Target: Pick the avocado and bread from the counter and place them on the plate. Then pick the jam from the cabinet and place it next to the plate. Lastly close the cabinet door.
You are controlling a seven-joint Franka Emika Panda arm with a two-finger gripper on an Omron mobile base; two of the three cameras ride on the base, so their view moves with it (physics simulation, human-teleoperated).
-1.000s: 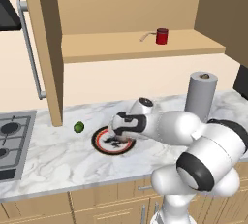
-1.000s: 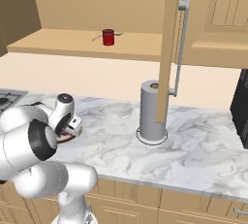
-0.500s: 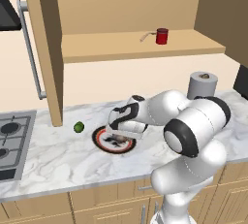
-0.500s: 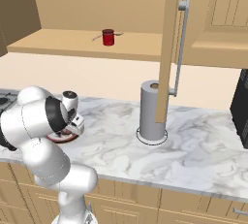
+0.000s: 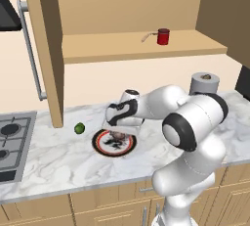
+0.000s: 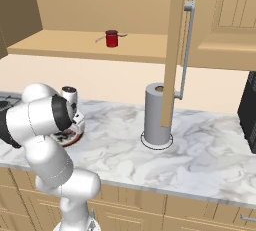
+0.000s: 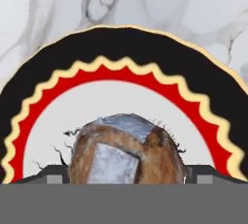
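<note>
Bread: we see the bread (image 7: 127, 150) in the hand view, brown with pale patches, sitting between the two dark finger tips just over the white middle of the plate (image 7: 72, 58); in the left base view it is a small brown lump (image 5: 117, 134) under the hand.
Gripper: the gripper (image 5: 117, 131) is closed onto the bread from both sides; we cannot tell whether the roll touches the plate.
Plate: it lies on the counter (image 5: 58, 159), its orange-red and black rim (image 5: 100, 146) showing in front of the hand; from the right its edge (image 6: 70, 137) peeks out behind the arm.
Avocado: the avocado (image 5: 79, 128) sits on the marble just left of the plate, apart from it.
Jam: the jam (image 5: 163, 36) stands on the shelf of the cabinet (image 5: 146, 49); from the right we see it (image 6: 112, 38) near the shelf's middle.
Cabinet door: the cabinet door (image 6: 175, 50) stands open, edge-on, with its bar handle (image 6: 185, 50).
Since earlier: the elbow has risen and the hand has lifted slightly away from the plate; avocado and jam are unmoved.
Room: the paper-towel roll (image 6: 158, 115) stands well right of the plate with bare marble between; the stove (image 5: 12, 144) lies at the counter's left end.
</note>
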